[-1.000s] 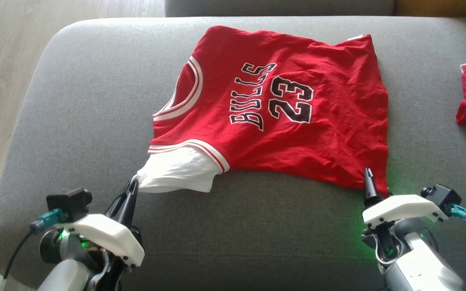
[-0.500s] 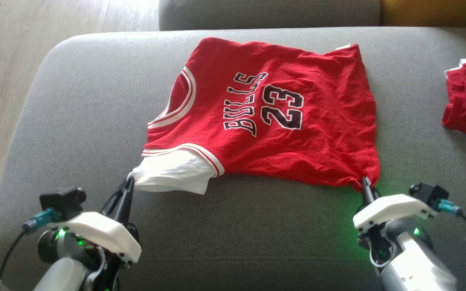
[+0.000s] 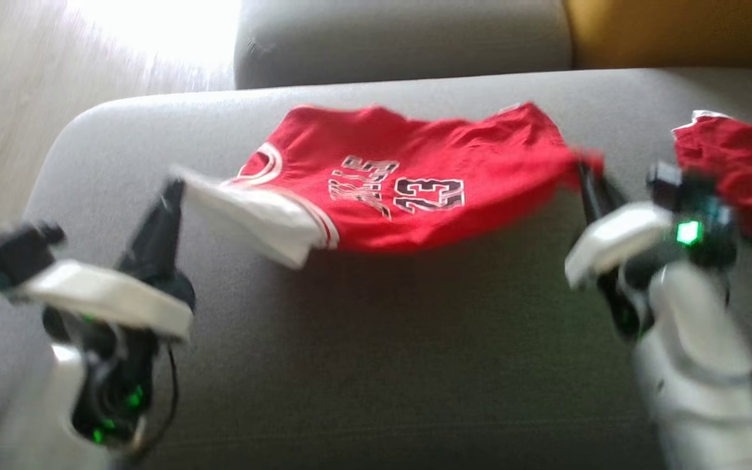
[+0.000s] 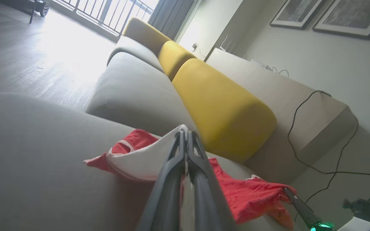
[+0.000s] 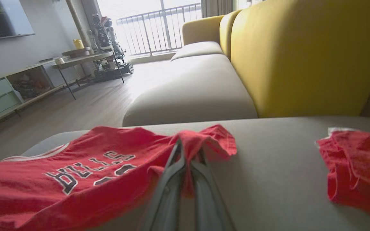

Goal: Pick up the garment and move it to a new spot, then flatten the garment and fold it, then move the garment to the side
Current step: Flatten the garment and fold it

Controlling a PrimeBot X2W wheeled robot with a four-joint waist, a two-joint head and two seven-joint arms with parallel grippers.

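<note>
I see the red fabric jersey (image 3: 454,156) with white sleeve and black "BULLS 23" print, face-up on the far half of the grey sofa cushion (image 3: 363,365), neckline left. Its near edge is raised at the sleeve and right hem corner, sagging between.

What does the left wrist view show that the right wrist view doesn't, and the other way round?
The left wrist view adds the left gripper shut on the white sleeve, framed pictures on the wall, and a black cable draped over a pale cabinet. The right wrist view adds the BULLS lettering, a second red garment lying apart on the seat, and a television. Shared: the red jersey, the grey sofa seat, the yellow cushion, the balcony railing, and the right gripper shut on the red hem.
</note>
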